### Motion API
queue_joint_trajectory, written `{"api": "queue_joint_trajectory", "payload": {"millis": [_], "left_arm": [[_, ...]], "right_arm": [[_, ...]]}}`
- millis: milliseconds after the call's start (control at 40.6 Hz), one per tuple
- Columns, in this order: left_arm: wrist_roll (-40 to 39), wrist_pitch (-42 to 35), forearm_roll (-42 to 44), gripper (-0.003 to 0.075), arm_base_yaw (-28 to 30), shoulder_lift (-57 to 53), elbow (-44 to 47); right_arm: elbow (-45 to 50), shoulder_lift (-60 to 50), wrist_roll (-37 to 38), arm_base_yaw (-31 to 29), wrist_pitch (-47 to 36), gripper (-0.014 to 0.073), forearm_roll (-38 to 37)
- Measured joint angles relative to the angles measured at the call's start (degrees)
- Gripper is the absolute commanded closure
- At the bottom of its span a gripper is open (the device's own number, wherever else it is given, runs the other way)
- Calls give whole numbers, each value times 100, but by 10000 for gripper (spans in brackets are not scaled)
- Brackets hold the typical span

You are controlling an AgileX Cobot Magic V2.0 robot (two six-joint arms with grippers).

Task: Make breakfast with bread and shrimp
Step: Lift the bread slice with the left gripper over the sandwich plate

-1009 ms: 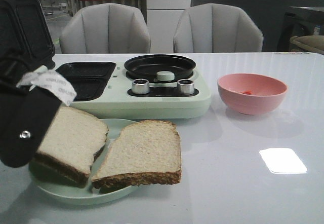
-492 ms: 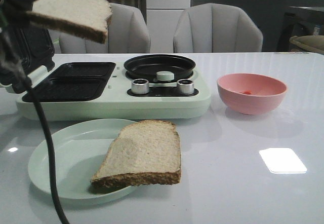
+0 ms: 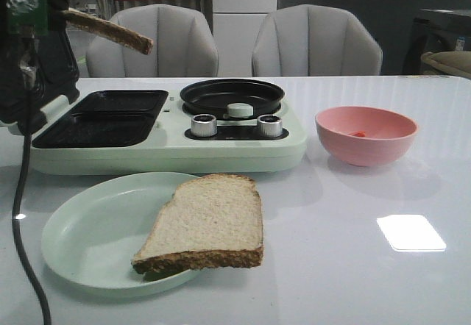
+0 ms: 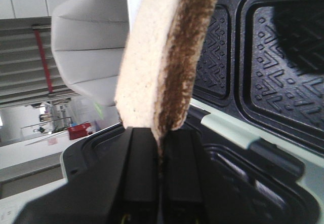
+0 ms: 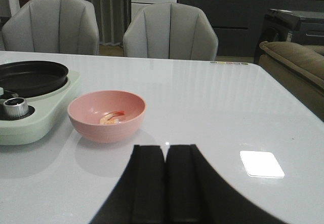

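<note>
Up high, the left gripper (image 4: 161, 148) pinches one slice of bread (image 4: 162, 51) by its edge, fingers (image 4: 139, 168) squeezed tight on it. It holds the slice above the black grill tray (image 3: 99, 119) of the green breakfast maker (image 3: 243, 148), probably so it can set it down there to toast. That slice is pale and soft with a dark brown crust. The other slice of bread (image 3: 210, 222) lies flat on the green plate (image 3: 88, 229), partly over the rim. The right gripper (image 5: 165, 178) hangs low over the table, fingers pressed together, holding nothing. Near it, the shrimp (image 5: 112, 116), small and orange-pink, waits inside the pink bowl (image 5: 106, 127)
</note>
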Motion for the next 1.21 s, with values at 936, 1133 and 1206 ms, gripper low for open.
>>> {"api": "queue_joint_trajectory", "payload": {"millis": [936,1133,1206], "left_arm": [[-296,-1084,479,662,1114,2683,-1627],[-484,-1275,491,420,1243,2616,-1542],[-492,-1502,491,298,1266,2525,-1424]], "right_arm": [[0,0,0,0,0,617,0],[0,0,0,0,0,617,0],[0,0,0,0,0,617,0]]}}
